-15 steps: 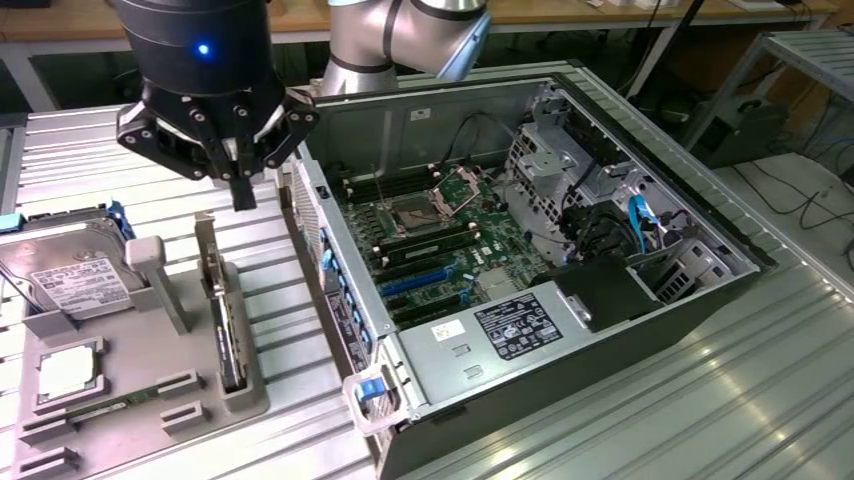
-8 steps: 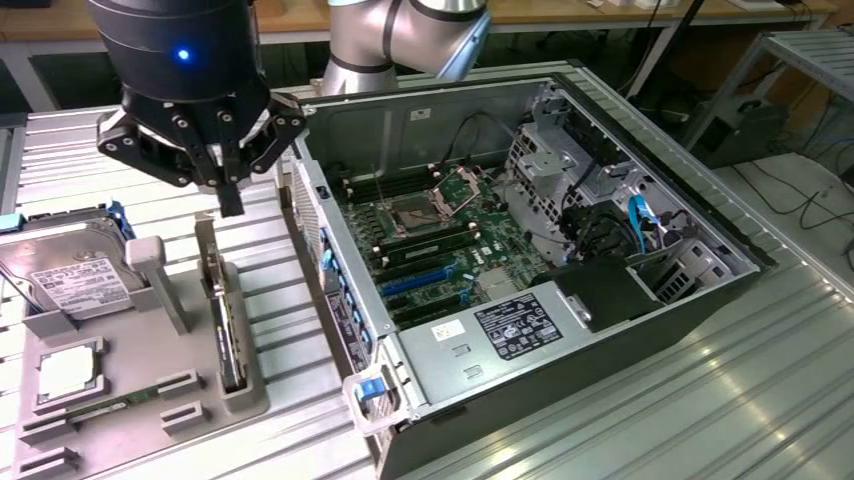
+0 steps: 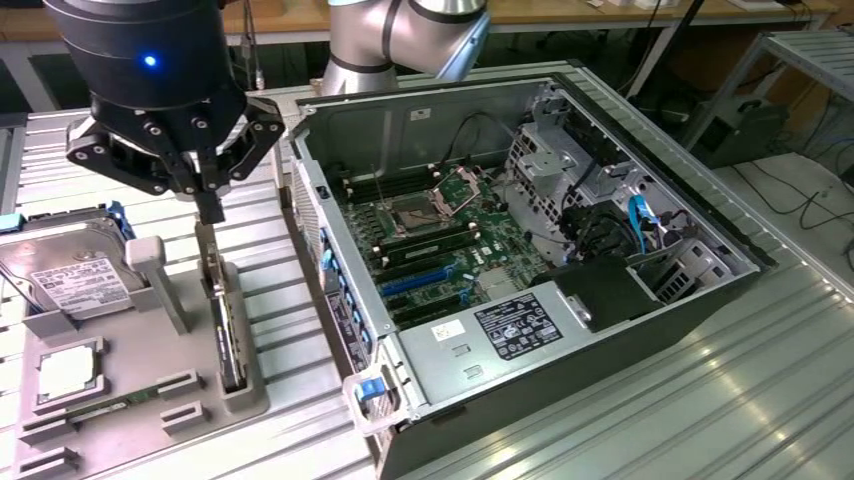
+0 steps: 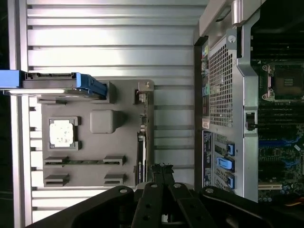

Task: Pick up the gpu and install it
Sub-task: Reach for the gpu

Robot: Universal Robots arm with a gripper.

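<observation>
Ribbed metal surface point(image 3: 667, 420), workshop benches behind; one arm, one parts tray, one open computer case.

**Tool** point(image 3: 208, 205): closed, nothing seen between the fingers. It hangs just above the tray's case-side edge, over the upper end of the gpu. The tips do not touch the card.

**Task item, gpu** point(image 3: 227, 320): slim black card stood on edge in a slot along the tray's case-side edge. Not lifted, not installed.

**Step in hand, judged:** pick-up, at the approach.
- Care is called for in line-up; in the wrist view the closed fingertips sit slightly to the case side of the card's thin edge.
- The edge is best taken squarely, clear of the fan.
- The card is best drawn straight along its slot so that it does not bind.

**Container 1, grey tray** point(image 3: 154, 355):
- gpu, as above.
- Hard drive point(image 3: 67, 278) with white label, at the tray's far corner from the case.
- Square silver processor chip point(image 3: 64, 372), seated in a recess mid-tray.
- Memory stick point(image 3: 100, 408), held in clips toward the tray's near end.

**Container 2, computer case** point(image 3: 574, 390), just beside the tray, side panel off:
- Motherboard point(image 3: 441, 230).
- Open processor socket point(image 3: 407, 212).
- Blue expansion slots point(image 3: 420, 283), unoccupied.
- Labelled power supply point(image 3: 514, 325).
</observation>
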